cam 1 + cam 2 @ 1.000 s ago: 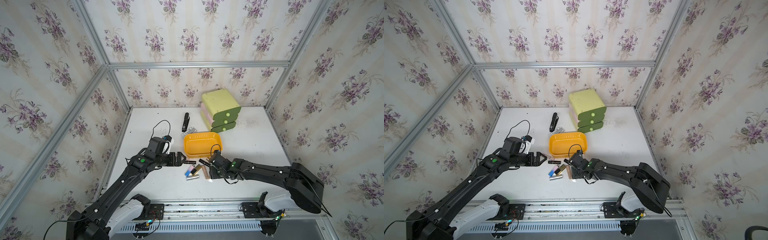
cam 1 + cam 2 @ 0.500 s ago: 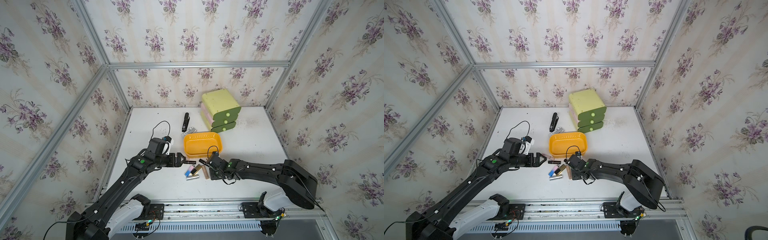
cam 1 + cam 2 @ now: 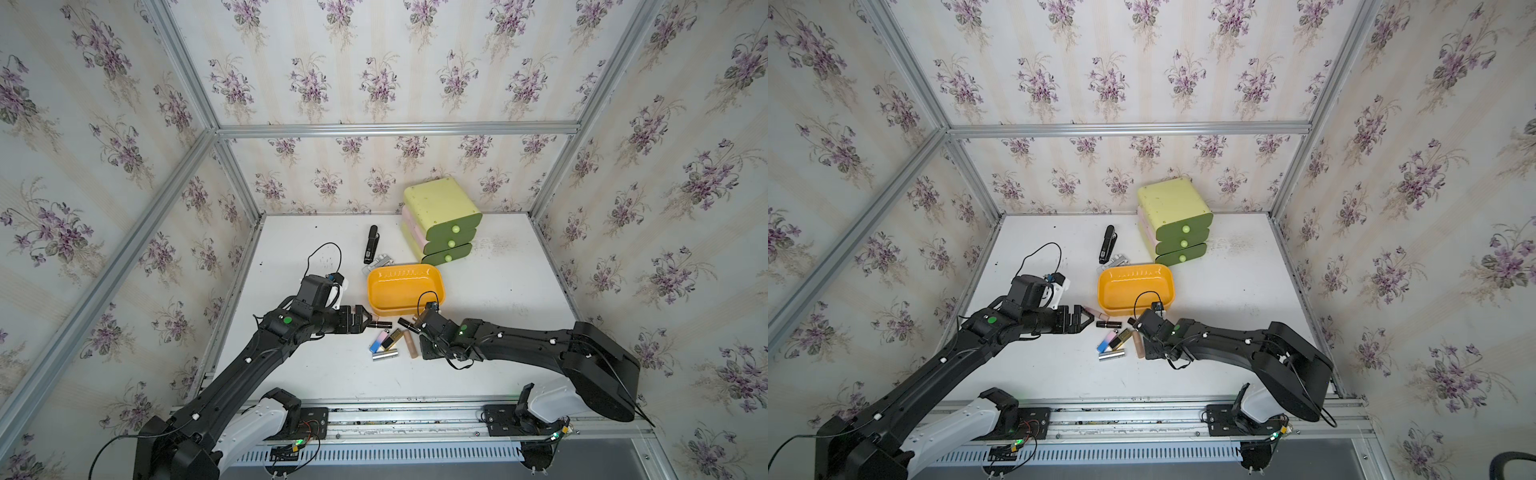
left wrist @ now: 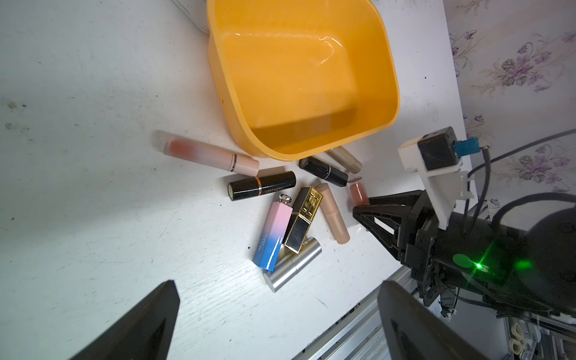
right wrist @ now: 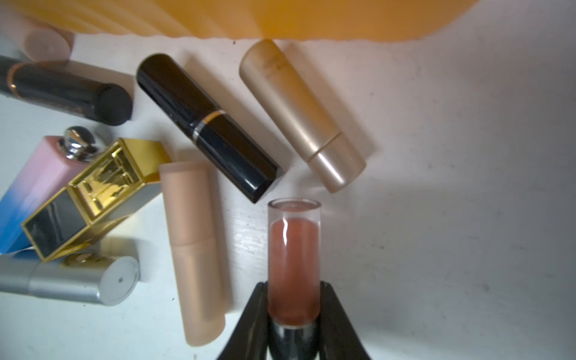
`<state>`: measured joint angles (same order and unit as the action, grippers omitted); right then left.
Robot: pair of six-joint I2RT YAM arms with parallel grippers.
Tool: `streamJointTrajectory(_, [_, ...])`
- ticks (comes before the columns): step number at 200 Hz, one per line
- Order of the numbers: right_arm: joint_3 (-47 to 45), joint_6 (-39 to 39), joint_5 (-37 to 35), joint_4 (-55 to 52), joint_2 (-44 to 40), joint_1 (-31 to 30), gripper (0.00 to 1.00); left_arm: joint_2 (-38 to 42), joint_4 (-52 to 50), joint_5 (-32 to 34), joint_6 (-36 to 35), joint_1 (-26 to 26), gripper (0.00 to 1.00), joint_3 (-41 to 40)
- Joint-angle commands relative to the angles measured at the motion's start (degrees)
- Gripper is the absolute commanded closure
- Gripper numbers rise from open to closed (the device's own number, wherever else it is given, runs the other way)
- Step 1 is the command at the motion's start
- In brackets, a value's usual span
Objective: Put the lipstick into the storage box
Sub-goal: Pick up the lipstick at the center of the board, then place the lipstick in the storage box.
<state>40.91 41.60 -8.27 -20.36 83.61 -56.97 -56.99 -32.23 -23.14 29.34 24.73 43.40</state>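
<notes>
Right jaws have just closed on the clear reddish-brown lipstick tube (image 5: pixel 294 265) near the desk's (image 3: pixel 498 270) front edge, beside the empty orange plastic storage box (image 3: pixel 395 291); it looks ready to lift. Left jaws gape.

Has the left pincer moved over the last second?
No. The left pincer still hovers open, its tips just off the storage box's near left corner, as before.

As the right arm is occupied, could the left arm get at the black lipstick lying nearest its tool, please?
Probably yes: the left tool stands open just short of the black lipstick, which lies uncovered on the table; the right tool, shut on the clear gloss tube, sits farther off.
</notes>
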Motion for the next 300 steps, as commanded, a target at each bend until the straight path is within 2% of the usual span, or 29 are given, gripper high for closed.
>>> streamJointTrajectory(1, [0.66, -1.08, -0.66, -1.76, -2.28, -0.06, 0.80, -0.18, 1.10, -0.33, 0.36, -0.04, 0.00, 0.61])
streamJointTrajectory(44, [5.04, -1.62, 1.24, -5.60, -11.04, 0.09, 0.80, 0.24, 1.37, -0.07, 1.10, -0.05, 0.00, 1.56])
streamJointTrajectory(68, [11.12, -4.18, 3.52, -6.70, -11.11, 1.75, 0.80, 0.63, 1.83, 0.17, 1.64, -0.12, 0.00, 2.26])
streamJointTrajectory(118, [21.57, -9.54, 13.01, -1.49, -0.05, 7.84, 0.79, 0.74, 2.35, -1.24, 2.36, -1.97, 0.00, 2.62])
streamJointTrajectory(162, [26.86, -9.75, 19.59, 4.22, 10.65, 11.04, 0.80, 0.68, 4.92, -5.31, 3.96, -6.08, 0.00, 0.49])
streamJointTrajectory(227, [31.90, -7.48, 23.72, 9.98, 22.46, 12.59, 0.80, -0.41, 4.38, -6.65, 2.85, -7.94, 0.00, -0.33])
streamJointTrajectory(300, [34.15, -4.53, 25.24, 14.24, 30.22, 13.45, 0.80, -1.00, 3.76, -7.34, 1.76, -9.15, 0.00, -0.76])
